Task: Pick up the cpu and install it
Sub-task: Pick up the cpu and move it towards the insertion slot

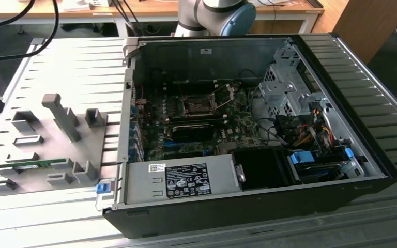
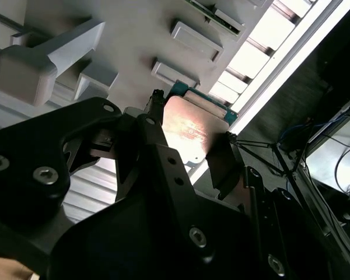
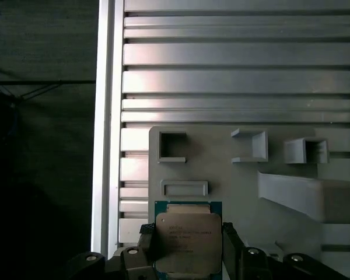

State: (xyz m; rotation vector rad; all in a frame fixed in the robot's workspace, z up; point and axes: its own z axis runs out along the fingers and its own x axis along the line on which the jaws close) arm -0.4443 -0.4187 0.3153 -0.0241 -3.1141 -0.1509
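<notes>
Slatted metal table [image 1: 371,88] carries open computer case [image 1: 254,206], motherboard [image 1: 198,129] exposed, toward table's edge on exterior view's right. Grey holder plate [image 3: 221,169] lies beside case, near opposite table edge, with tall post [image 3: 303,195] standing on it. Tool [image 3: 188,248] clamped on cpu [image 2: 189,131], fingers [image 3: 229,245] against two opposite sides. Cpu is held above plate's edge nearest table edge, with its silver top visible in both wrist views.

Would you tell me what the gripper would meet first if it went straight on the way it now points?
Most likely the grey fixture plate: in both wrist views the gripper already holds the cpu, with the plate behind it. How much gap remains is unclear.
</notes>
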